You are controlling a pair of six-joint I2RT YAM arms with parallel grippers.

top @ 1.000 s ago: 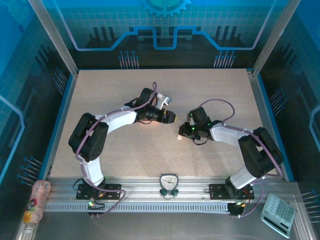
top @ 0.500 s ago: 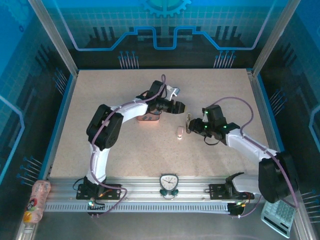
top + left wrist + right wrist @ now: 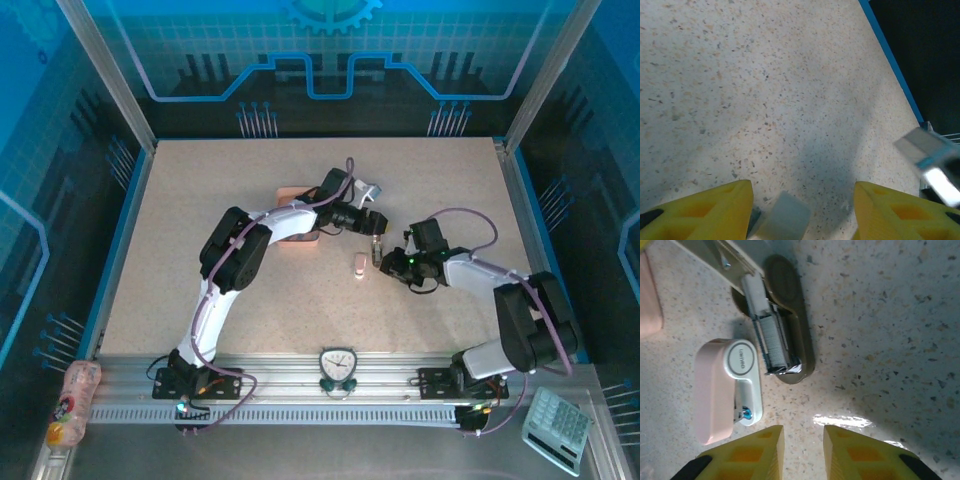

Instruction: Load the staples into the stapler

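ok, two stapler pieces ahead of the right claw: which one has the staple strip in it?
The silvery metal piece with the open channel, a ridged grey strip lying in it. The pale pink and white piece beside it shows none.

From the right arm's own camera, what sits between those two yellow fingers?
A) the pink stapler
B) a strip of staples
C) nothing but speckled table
C: the right gripper has its fingers slightly apart with only bare table in the gap, while the stapler lies off to one side of them.
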